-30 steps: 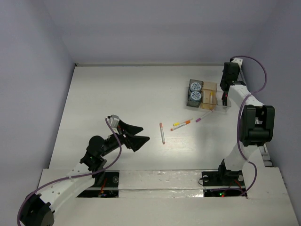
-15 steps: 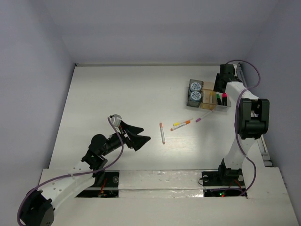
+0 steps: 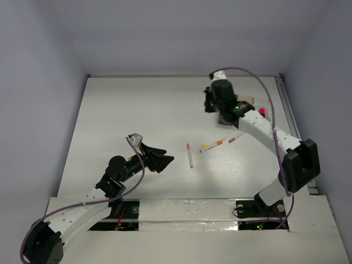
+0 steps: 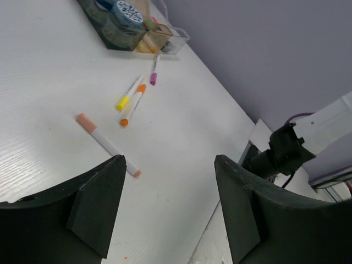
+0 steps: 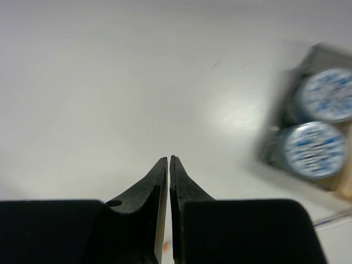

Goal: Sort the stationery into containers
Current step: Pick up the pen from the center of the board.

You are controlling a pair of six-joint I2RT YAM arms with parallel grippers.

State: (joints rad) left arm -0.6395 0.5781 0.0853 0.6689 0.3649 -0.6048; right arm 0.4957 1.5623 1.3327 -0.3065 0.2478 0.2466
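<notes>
The jaws of the right arm (image 3: pixel 258 125) are pressed shut with nothing between them, held over bare worktop (image 5: pixel 110 82) just beside the dark grey tray (image 4: pixel 110 34). The two rolls (image 5: pixel 311 142) are already lodged there, so nothing is carried. The jaws of the left arm (image 3: pixel 82 210) are spread wide and empty, aimed toward the pink-white pen (image 4: pixel 107 144) — judged the likeliest next pick. Beyond it the yellow pen (image 4: pixel 129 93), orange pen (image 4: pixel 133 104) and purple pen (image 4: pixel 154 74) are left loose — short of the containers (image 4: pixel 165 37).
</notes>
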